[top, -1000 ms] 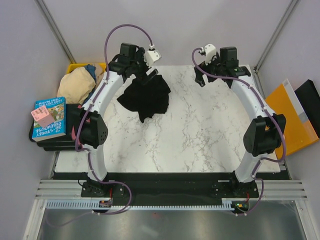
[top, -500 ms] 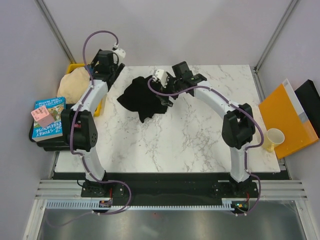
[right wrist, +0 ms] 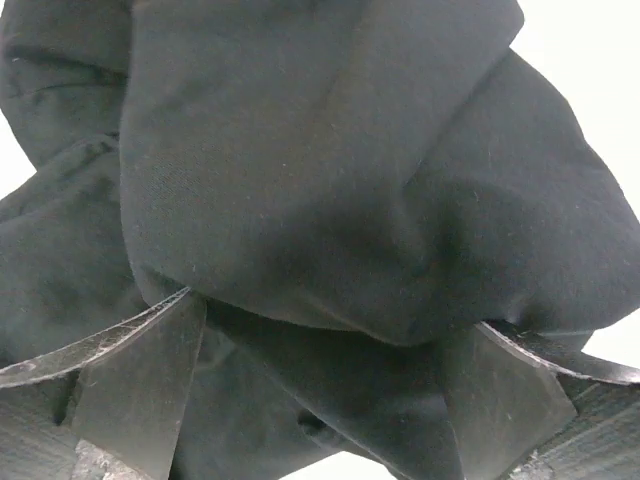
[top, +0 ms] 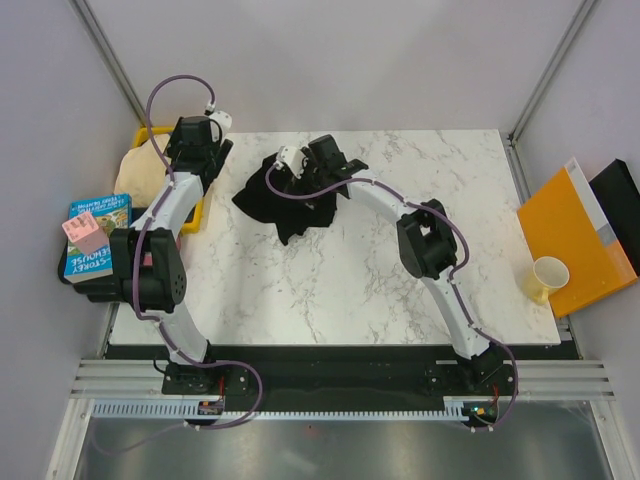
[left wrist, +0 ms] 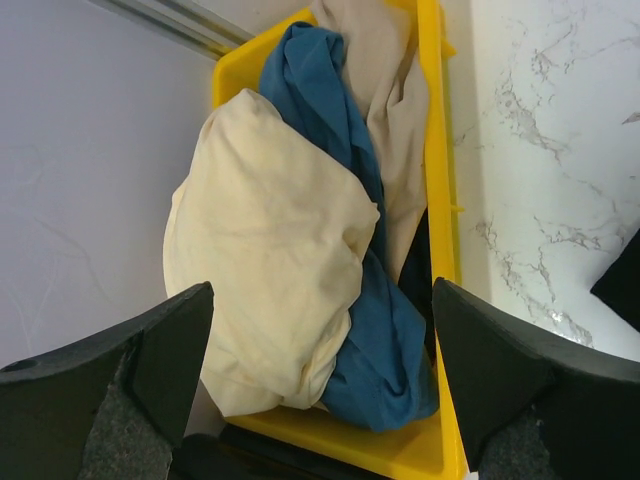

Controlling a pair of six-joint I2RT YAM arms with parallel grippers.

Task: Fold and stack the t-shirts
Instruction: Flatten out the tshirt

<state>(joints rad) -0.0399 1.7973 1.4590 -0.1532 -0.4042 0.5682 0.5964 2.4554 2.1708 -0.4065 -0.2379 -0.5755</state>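
We've got the left gripper [left wrist: 320, 310] hanging over the yellow bin [left wrist: 438, 180] at the far-left edge of the worktop [top: 350, 270], jaws spread wide with nothing between them. Below it the beige t-shirt [left wrist: 265, 270] lies bunched in the bin, the blue t-shirt [left wrist: 335, 140] tucked against it. The right gripper [right wrist: 330, 320], jaws wide apart too, sits close over the crumpled black t-shirt [right wrist: 300, 170] on the worktop.
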